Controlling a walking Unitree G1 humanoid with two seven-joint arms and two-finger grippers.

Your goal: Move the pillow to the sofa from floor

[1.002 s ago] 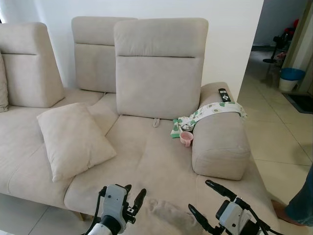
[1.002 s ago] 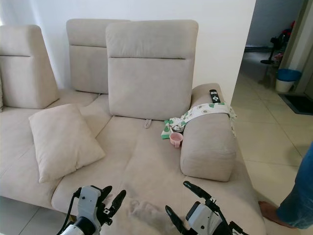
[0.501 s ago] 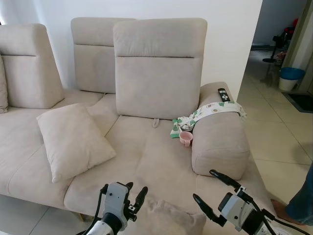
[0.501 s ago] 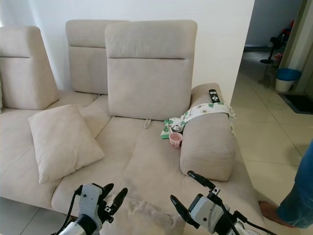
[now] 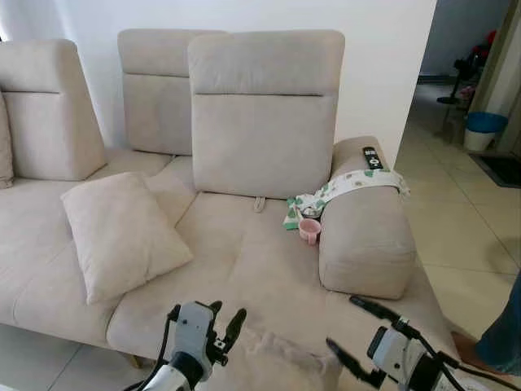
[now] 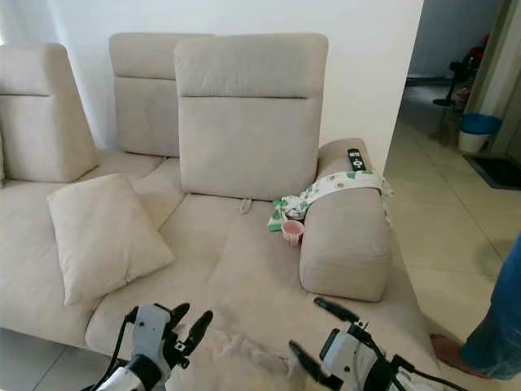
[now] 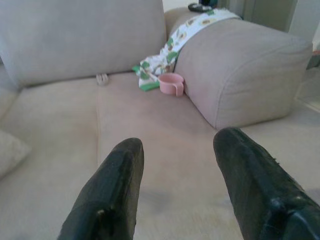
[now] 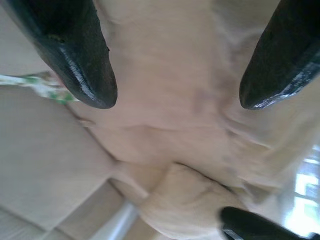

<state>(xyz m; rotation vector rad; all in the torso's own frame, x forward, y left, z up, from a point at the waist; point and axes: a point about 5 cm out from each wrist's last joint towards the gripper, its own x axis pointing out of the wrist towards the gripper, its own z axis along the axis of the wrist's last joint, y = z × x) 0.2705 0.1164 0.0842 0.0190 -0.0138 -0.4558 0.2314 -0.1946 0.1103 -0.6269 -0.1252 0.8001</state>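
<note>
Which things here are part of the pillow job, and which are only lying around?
Part of the job:
pillow between the grippers
sofa
left gripper, open
right gripper, open

Only lying around:
second pillow on the seat
pink cup
patterned cloth over the armrest
remote
blue bin
person at the right
</note>
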